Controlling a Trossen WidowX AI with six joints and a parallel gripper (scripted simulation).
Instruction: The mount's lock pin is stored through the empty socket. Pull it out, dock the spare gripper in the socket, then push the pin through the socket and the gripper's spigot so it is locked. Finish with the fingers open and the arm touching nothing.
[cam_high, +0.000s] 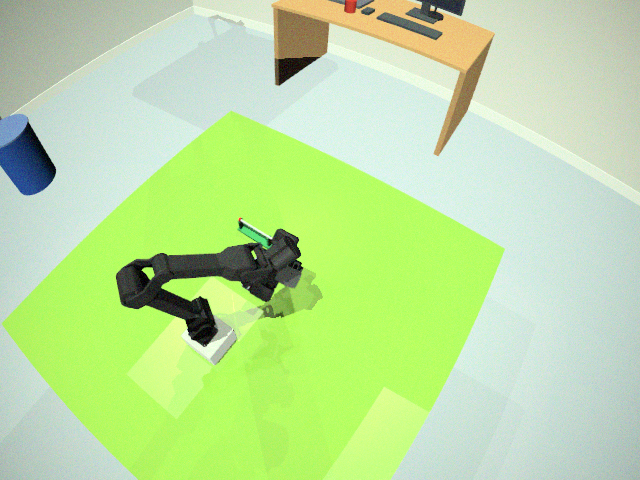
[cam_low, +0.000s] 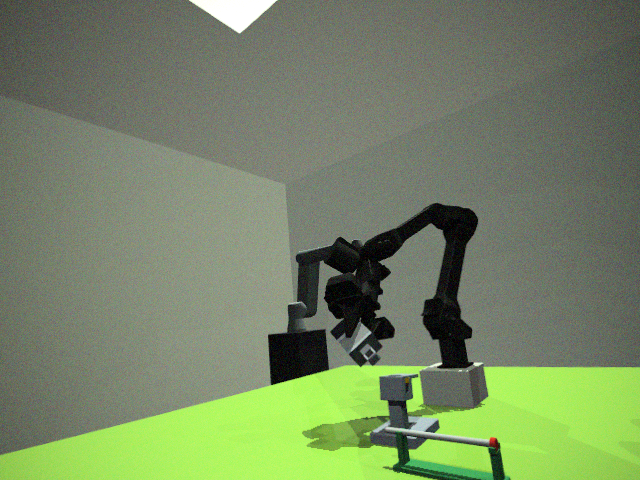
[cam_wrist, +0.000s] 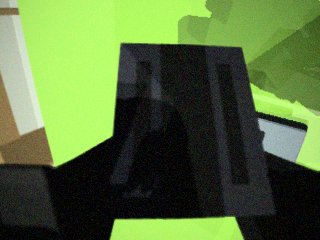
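My gripper (cam_low: 360, 329) is shut on the spare gripper (cam_low: 347, 341) (cam_wrist: 190, 125), a grey block that hangs tilted, its square hollow end facing down and right in the exterior view. It is in the air, above and left of the mount there, and apart from it. The mount (cam_low: 395, 388) stands upright on its flat grey base, a small yellow mark on its head; the arm mostly hides it in the top view. The white lock pin (cam_high: 256, 230) (cam_low: 444, 437), with a red head, lies across the two posts of the green rack (cam_high: 252, 237) (cam_low: 439, 469). The dark block fills the wrist view.
My arm's pale base block (cam_high: 223, 347) (cam_low: 447, 387) stands on the green mat (cam_high: 392, 268). A grey arm on a black pedestal (cam_low: 297, 356) stands behind in the exterior view. A desk (cam_high: 460, 46) and a blue bin (cam_high: 28, 162) stand off the mat.
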